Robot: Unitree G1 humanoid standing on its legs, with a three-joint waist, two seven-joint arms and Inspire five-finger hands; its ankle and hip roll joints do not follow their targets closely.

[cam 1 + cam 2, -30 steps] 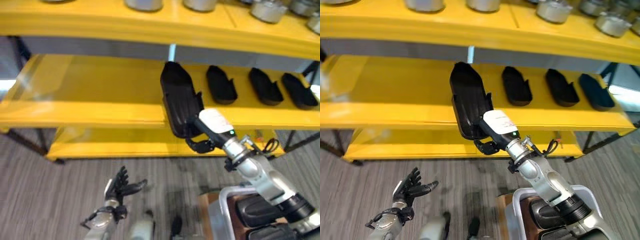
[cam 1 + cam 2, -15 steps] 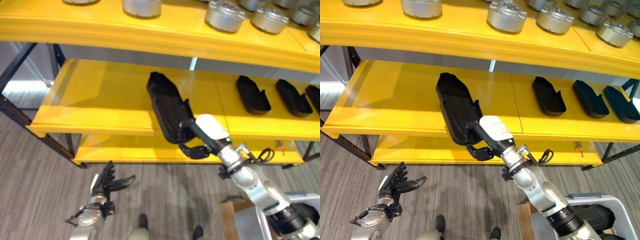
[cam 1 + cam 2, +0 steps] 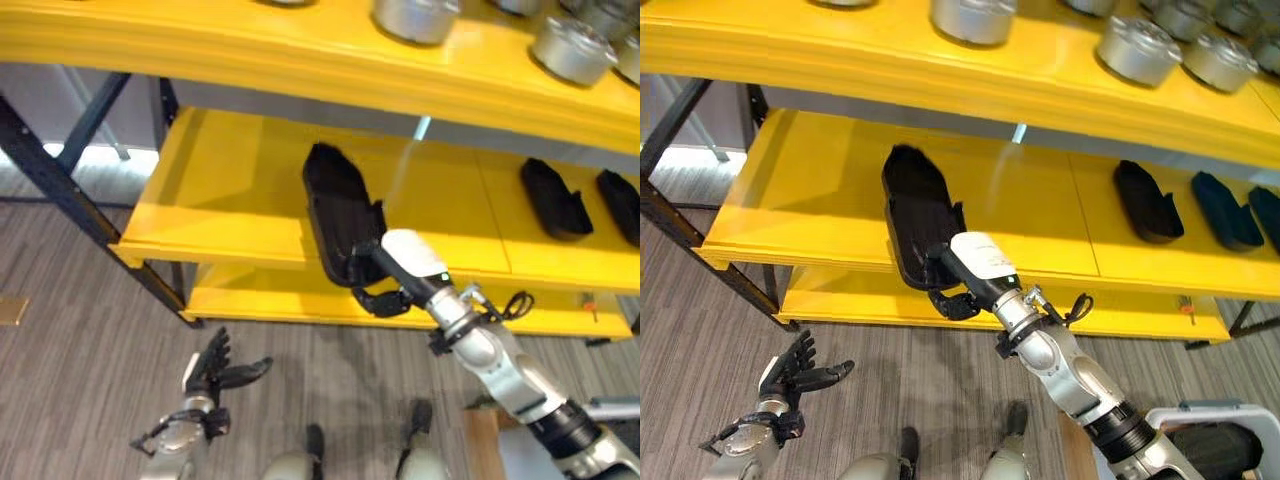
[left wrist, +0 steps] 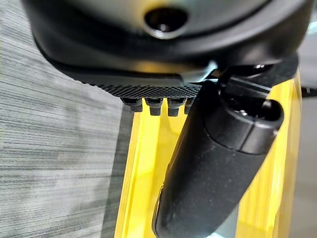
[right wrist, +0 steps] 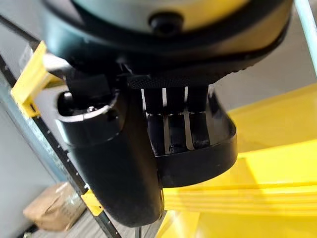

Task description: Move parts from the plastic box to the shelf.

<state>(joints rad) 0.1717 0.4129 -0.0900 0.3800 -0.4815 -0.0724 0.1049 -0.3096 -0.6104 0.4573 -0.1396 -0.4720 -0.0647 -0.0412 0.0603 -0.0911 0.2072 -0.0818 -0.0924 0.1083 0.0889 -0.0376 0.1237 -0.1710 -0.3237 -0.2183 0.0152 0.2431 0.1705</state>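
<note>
1. Left eye view: the right hand (image 3: 392, 282) is clenched round the near end of a long black part (image 3: 338, 205). The part is held lengthways above the middle level of the yellow shelf (image 3: 230, 190), its near end overhanging the front lip. Two more black parts (image 3: 556, 198) sit further right on the same level. The left hand (image 3: 214, 368) hangs low over the floor, fingers spread and grasping nothing.

2. Right eye view: the part (image 3: 915, 205) reads the same here, its far end held above the board and the right hand (image 3: 958, 285) gripping below the edge. To finish the placing well, I judge the part should be moved further in until it no longer overhangs, kept parallel to its neighbours (image 3: 1146, 199), and let go only once it lies flat. A corner of the plastic box (image 3: 1208, 432) shows at lower right.

3. Left wrist view: the left hand (image 4: 208, 163) is relaxed and empty, with yellow shelf edge and grey floor past it.

4. Right wrist view: the right hand (image 5: 171, 126) has its fingers curled over the rim of the part (image 5: 218, 148), thumb alongside.

5. Surface and room: glossy yellow boards on a dark steel frame, metal canisters (image 3: 975, 15) on the top level, grey striped floor (image 3: 70, 350) below.
</note>
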